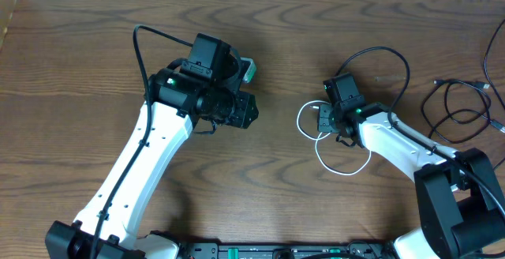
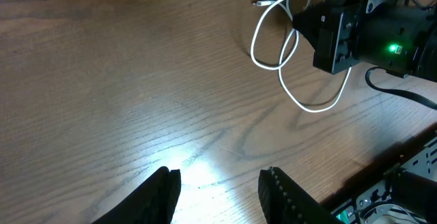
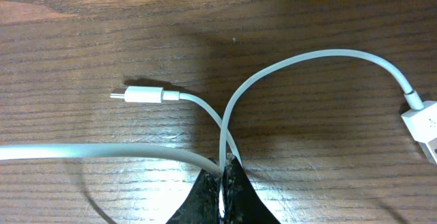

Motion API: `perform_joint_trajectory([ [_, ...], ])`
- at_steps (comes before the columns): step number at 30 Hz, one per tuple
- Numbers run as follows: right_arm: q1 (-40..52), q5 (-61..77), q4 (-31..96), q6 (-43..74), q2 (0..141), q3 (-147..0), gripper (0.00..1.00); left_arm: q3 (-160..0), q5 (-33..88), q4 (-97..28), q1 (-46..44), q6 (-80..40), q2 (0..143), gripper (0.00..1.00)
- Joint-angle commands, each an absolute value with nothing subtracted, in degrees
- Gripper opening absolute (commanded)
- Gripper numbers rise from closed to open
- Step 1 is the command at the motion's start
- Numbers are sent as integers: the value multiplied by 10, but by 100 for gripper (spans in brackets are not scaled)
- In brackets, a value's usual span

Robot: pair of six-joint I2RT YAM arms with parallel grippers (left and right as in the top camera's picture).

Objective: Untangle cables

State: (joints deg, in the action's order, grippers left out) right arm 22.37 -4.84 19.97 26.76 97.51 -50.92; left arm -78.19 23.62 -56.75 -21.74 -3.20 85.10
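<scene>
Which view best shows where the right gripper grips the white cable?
Right wrist: close up, the right gripper pinches the white cable where its strands cross. Overhead shows only its loops beside the gripper; left wrist shows them from afar, grip hidden.

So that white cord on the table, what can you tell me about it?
The white cable is thin, smooth and rubbery-looking. It lies partly on the wooden table in loose loops that cross over themselves. One end has a small slim plug, the other a chunkier white plug. The right gripper is shut at the crossing and appears to pinch the strands there.
</scene>
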Motion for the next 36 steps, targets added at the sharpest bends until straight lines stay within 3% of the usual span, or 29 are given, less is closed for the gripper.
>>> perform_joint_trajectory([
  [1, 223, -56, 205, 256, 969, -509, 1, -781, 233, -569, -216, -33, 853, 43],
  [14, 130, -57, 431, 176, 931, -683, 1, -781, 233, -569, -216, -33, 853, 43],
  [22, -25, -114, 561, 117, 931, -879, 1, -781, 233, -569, -216, -33, 853, 43],
  [30, -208, -118, 566, 142, 931, -1002, 1, -781, 233, -569, -215, -33, 853, 43],
  [36, -308, -66, 563, 154, 932, -1016, 1, -781, 233, -569, -216, -33, 853, 43],
])
